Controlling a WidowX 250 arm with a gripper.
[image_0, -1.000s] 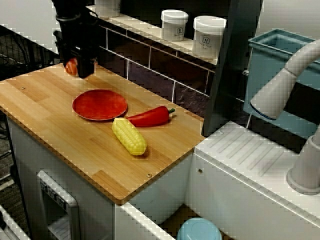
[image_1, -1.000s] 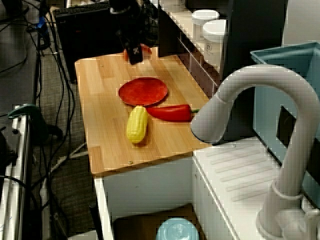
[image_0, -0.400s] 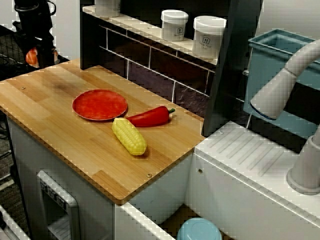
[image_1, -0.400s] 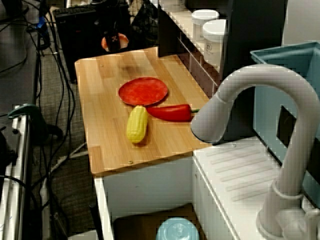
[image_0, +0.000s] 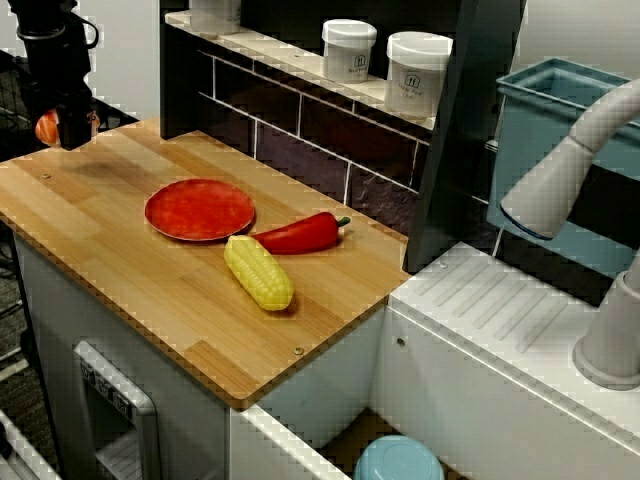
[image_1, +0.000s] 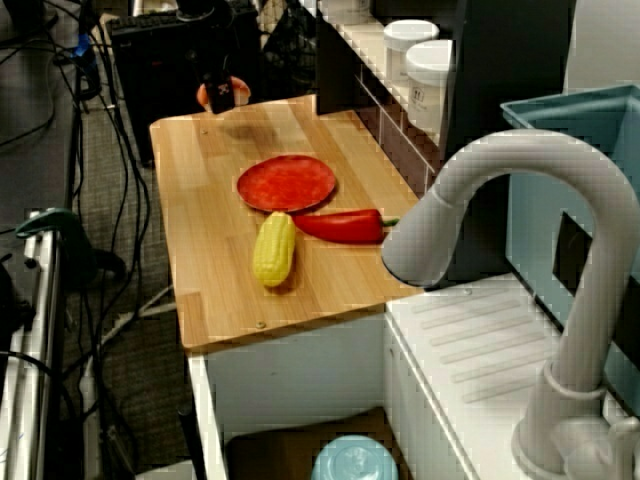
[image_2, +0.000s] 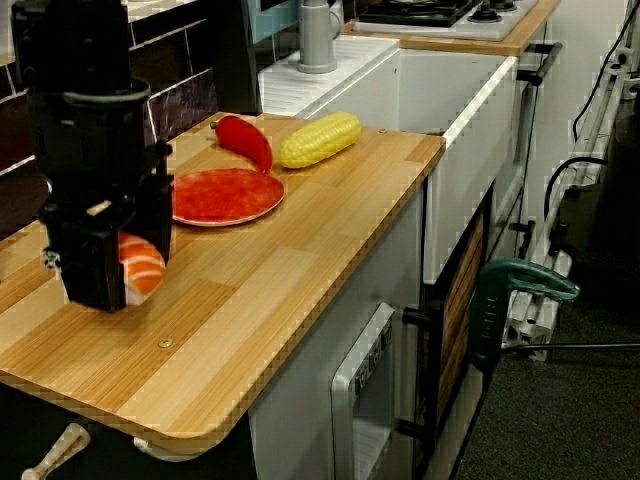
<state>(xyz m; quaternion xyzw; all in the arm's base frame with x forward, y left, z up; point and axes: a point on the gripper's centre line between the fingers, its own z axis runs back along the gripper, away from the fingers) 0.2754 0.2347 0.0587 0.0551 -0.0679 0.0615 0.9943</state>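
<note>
My black gripper is shut on an orange-and-white toy sushi piece and holds it just above the far left corner of the wooden counter. In the view from the counter's end, the sushi piece sits between the fingers of the gripper, close over the wood. The view along the counter shows the gripper at the counter's far edge. A red plate lies mid-counter, well right of the gripper. Beside the plate lie a red pepper and a yellow corn cob.
Two white jars stand on the tiled shelf behind the counter. A white sink top with a grey faucet and a blue rack fill the right side. A blue bowl sits below. Cables hang past the counter's far edge.
The gripper carried the sushi piece from beside the back wall, behind the plate, out to the counter's far left corner, then sank a little.
</note>
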